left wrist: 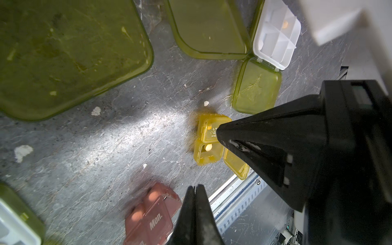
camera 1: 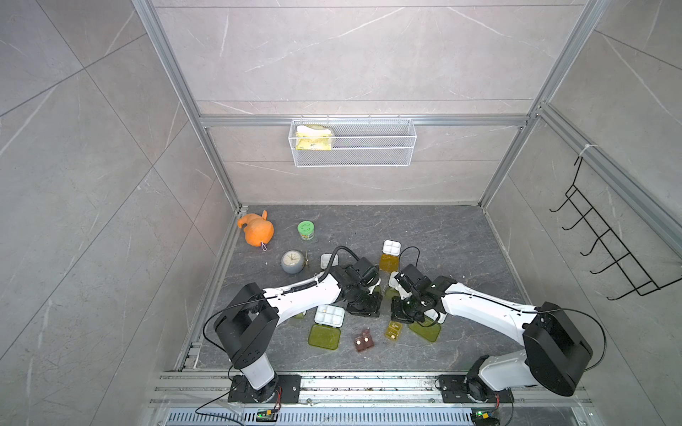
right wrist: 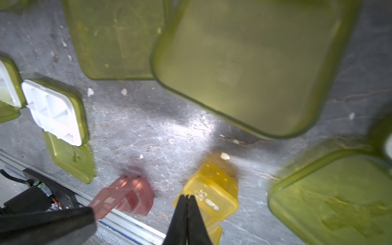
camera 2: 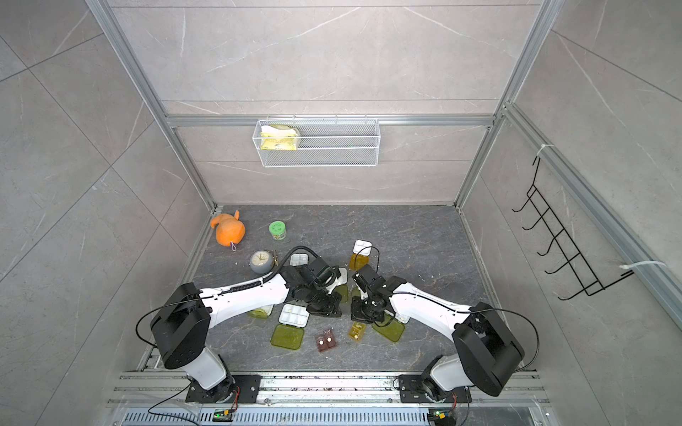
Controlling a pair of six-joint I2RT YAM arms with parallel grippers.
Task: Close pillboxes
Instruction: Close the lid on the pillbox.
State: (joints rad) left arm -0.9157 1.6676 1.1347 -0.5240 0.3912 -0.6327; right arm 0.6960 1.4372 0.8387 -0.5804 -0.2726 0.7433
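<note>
Several open pillboxes lie on the dark table. One has a white tray (camera 1: 329,315) with its green lid (camera 1: 324,336) flat. An orange-lidded one (camera 1: 390,262) lies further back, and a green lid (camera 1: 428,329) shows by the right arm. A tiny brown pillbox (camera 1: 363,340) and a tiny amber pillbox (camera 1: 393,330) lie near the front, both open. My left gripper (left wrist: 195,186) is shut and empty, beside the brown box (left wrist: 152,214). My right gripper (right wrist: 187,196) is shut and empty, its tip over the amber box (right wrist: 212,191). I cannot tell if it touches.
An orange plush toy (camera 1: 256,230), a green-lidded jar (camera 1: 306,230) and a grey clock (camera 1: 292,262) stand at the back left. A wire basket (camera 1: 352,155) hangs on the back wall and a black hook rack (camera 1: 609,236) on the right wall. White crumbs dot the table.
</note>
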